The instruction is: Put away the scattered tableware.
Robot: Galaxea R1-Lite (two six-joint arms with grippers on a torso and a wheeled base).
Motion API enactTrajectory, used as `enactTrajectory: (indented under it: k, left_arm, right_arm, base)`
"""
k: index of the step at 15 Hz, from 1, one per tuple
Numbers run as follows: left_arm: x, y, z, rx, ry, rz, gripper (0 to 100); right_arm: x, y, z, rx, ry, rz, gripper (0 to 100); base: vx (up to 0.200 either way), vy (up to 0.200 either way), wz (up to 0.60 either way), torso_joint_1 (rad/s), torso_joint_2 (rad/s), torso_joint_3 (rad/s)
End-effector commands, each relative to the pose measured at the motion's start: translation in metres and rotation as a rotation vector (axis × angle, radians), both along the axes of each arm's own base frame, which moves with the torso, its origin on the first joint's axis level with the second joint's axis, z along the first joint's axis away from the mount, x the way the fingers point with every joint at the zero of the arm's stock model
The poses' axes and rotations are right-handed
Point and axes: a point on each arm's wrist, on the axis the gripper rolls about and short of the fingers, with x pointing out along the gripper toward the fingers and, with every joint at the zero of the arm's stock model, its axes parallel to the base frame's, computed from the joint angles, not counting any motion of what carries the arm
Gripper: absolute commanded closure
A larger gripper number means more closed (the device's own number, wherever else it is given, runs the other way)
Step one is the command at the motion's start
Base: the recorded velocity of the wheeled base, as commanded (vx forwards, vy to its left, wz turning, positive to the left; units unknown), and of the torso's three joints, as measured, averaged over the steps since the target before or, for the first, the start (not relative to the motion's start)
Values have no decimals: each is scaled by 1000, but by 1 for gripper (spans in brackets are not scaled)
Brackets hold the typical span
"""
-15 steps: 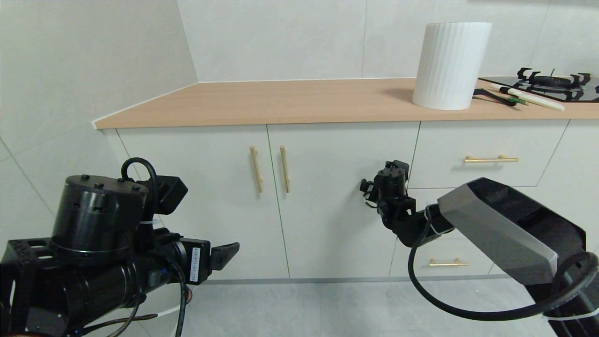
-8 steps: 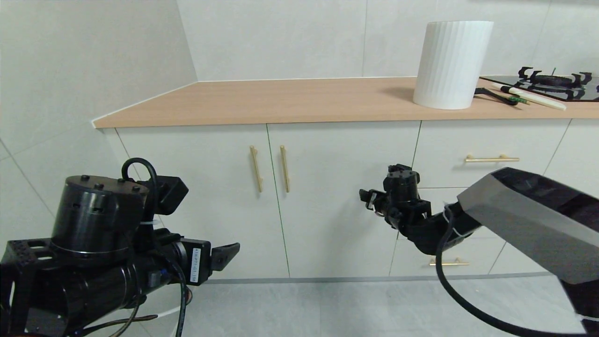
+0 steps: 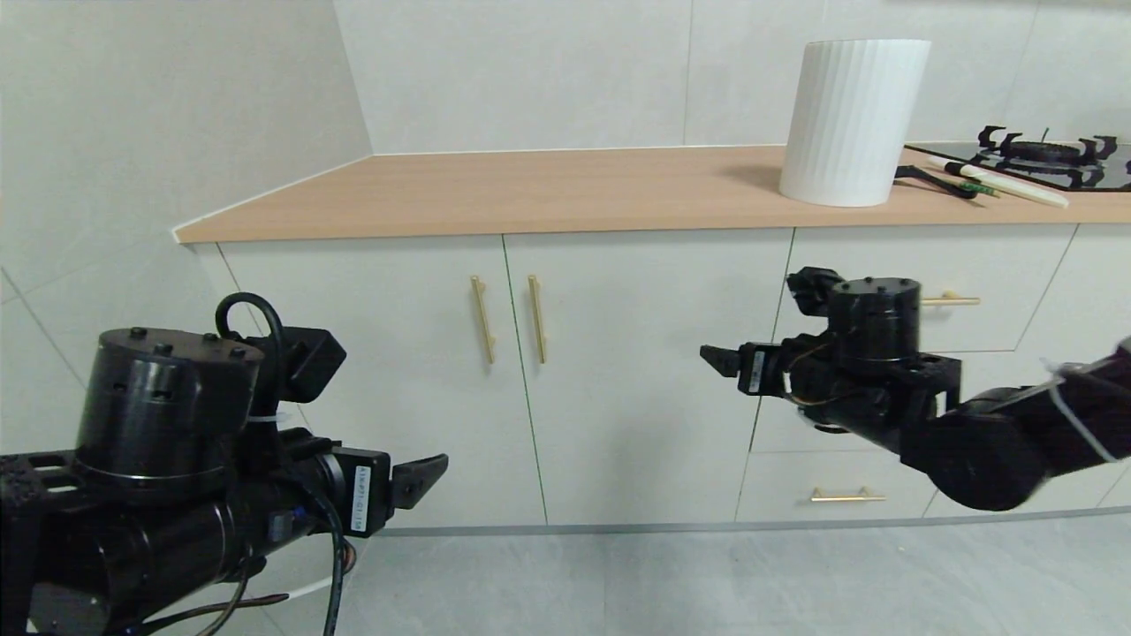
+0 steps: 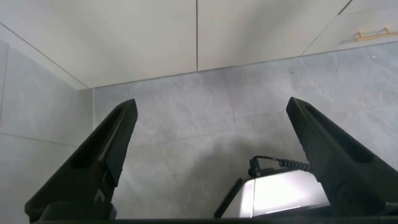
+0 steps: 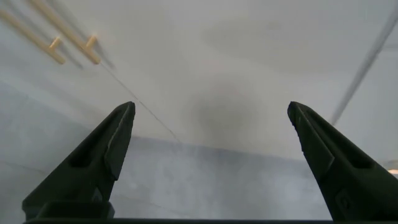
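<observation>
On wooden counter, ribbed white cylinder, slim utensils

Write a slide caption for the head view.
Left end effector and right end effector, both open, face white cabinet doors; ribbed white cylindrical container on wooden countertop.

The right gripper has its two dark fingers spread wide, with nothing between them. Beyond them stands a pale cabinet front with two slim gold handles side by side and a door seam close to them. At the cabinet's foot lies grey floor.
</observation>
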Motion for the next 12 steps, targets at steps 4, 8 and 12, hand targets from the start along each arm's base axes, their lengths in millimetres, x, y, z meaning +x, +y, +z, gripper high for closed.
enactTrajectory:
  k: [4,8,12]
  left_arm:
    - [-17,16,19,-41,-111,25,0]
    - [-69,52,38,-62,-306,205,0]
    - [-148,96,41,-40,-566,309,0]
  right_arm:
    - [-113,-58,67,-45,-218,-25,0]
    - [-191,-102,73,-89,-344,-160,0]
    - [-286,-156,68,-126,-389,-303,0]
  base:
    - [0,0,0,0,0,0]
    - [0,0,0,0,0,0]
    - [0,0,0,0,0,0]
